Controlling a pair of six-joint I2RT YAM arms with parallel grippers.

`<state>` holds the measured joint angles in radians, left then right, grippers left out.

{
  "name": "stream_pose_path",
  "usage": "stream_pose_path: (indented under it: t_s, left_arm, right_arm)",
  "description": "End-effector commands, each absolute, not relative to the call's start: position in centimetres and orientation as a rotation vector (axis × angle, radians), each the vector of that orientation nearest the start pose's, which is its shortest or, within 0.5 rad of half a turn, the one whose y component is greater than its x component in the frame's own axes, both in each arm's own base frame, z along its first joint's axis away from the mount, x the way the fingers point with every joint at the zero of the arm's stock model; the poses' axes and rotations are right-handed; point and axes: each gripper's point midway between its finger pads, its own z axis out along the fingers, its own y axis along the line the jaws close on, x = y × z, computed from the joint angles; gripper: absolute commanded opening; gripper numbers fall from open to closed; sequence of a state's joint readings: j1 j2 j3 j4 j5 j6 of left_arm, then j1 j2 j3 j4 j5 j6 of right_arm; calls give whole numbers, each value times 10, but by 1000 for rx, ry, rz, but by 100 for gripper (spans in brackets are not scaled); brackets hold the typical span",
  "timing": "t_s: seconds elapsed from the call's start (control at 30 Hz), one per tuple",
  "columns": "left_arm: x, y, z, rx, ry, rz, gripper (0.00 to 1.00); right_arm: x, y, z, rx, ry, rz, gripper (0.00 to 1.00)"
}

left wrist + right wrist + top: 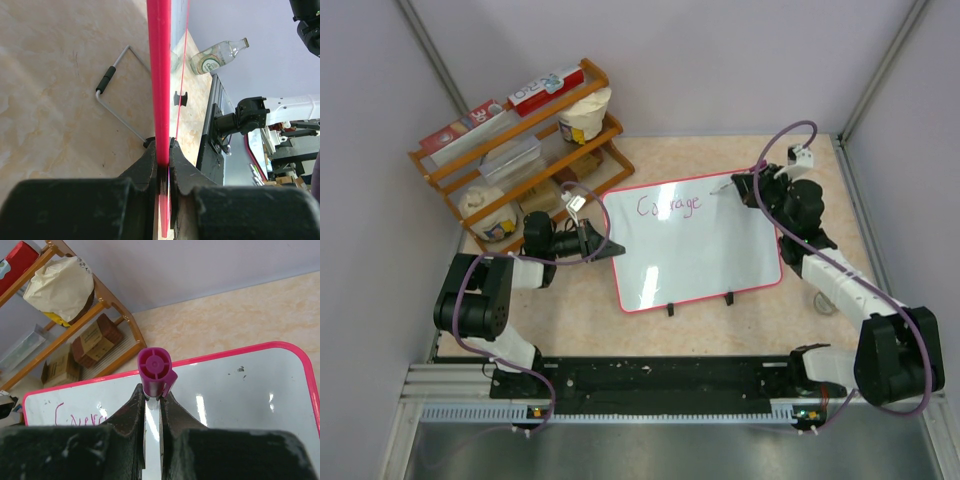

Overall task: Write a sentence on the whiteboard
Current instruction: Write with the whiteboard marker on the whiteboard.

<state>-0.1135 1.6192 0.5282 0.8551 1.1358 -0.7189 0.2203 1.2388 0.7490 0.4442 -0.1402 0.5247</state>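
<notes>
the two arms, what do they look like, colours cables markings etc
Both look alike: the left arm and right arm have chunky black joint housings joined by white links, and a loose purple cable runs along each. The left end effector and right end effector each have two matte black fingers tapering toward the tip. No markings or sleeves are visible.

A wooden rack (pixel 112 302) stands at the far left corner of the beige stone-pattern table (pixel 720 150), close to the wall. It holds red boxes (pixel 545 88) on top, with paper-covered tubs (pixel 585 115) and brown boxes (pixel 97 340) on the tiers below. A clear glass bottle (pixel 217 54) lies on its side on the table.
</notes>
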Motion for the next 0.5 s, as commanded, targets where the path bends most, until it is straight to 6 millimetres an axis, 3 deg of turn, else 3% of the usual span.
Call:
stream_pose_path:
  t_s: [0.0, 0.47]
  left_arm:
    - [310, -202, 131, 342, 1873, -1464, 0]
    - [309, -202, 131, 343, 1873, -1467, 0]
  right_arm:
    - [402, 136, 255, 133, 1631, 674, 0]
    - [406, 121, 246, 197, 1655, 589, 0]
